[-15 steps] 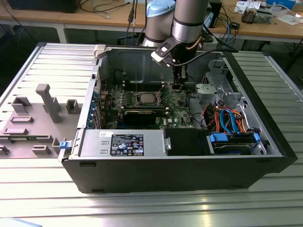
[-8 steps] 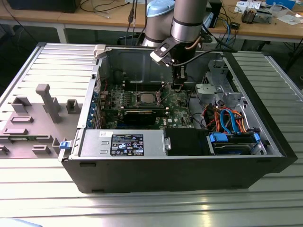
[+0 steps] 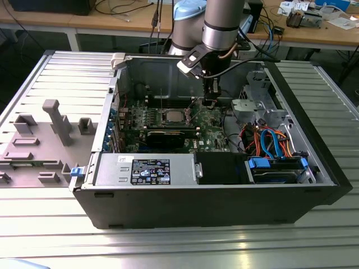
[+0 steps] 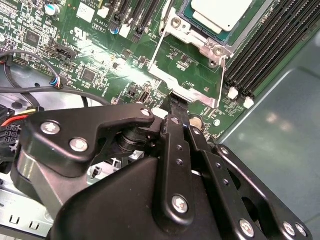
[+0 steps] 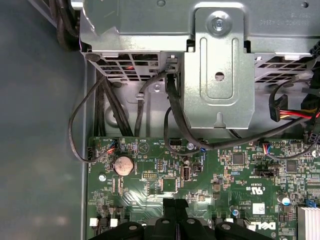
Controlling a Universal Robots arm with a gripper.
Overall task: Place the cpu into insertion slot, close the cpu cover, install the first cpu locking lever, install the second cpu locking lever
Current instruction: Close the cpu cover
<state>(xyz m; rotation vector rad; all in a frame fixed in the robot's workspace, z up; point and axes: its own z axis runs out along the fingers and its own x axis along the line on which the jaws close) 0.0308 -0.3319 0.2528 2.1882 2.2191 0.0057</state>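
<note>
The cpu (image 4: 222,12), a flat square chip with a silver-grey top, lies in the insertion slot (image 3: 171,116) on the green motherboard. The silvery cpu cover (image 4: 197,37) stands open, tilted up from the socket on my gripper's side. A thin wire locking lever stands upright, and the cover's thin sides meet a silvery bar (image 4: 192,91), its free edge. My gripper (image 4: 176,100) is shut, its black fingertips pressed together right at that bar; I cannot tell whether they touch it. In the exterior view my gripper (image 3: 208,102) hangs inside the case, just to the exterior view's right of the socket. The fingers (image 5: 169,207) show over the board's edge.
The open case (image 3: 314,185) walls in the board. A metal drive cage (image 5: 217,75) and black cables (image 5: 172,115) stand beside it. Black memory slots (image 4: 270,45) flank the socket. A power supply (image 3: 146,168) fills the front. A grey fixture (image 3: 56,120) stands on the table at the exterior view's left.
</note>
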